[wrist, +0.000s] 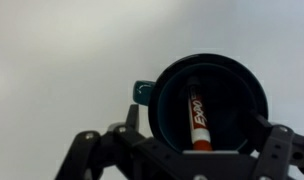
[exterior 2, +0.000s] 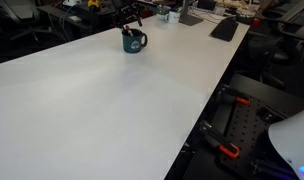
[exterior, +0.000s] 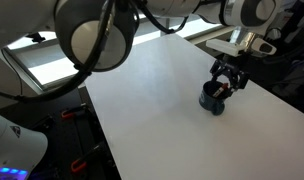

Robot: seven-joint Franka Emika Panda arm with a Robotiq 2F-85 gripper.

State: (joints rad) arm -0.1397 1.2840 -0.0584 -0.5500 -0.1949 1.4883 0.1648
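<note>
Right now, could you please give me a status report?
Claw open, over mug. Marker inside mug, not gripped. Nothing between claw and mug.

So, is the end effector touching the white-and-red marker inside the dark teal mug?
Apart. The wrist view shows the white-and-red marker lying inside the dark teal mug, with the open end effector spread either side, clear of it.

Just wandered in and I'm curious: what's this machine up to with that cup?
A robot arm's tool hangs close above a dark mug standing on a white table. The wrist view shows a red-and-white marker resting inside the mug. The tool's jaws stand open, spread to either side of the mug's mouth, and they grip nothing at this moment.
</note>
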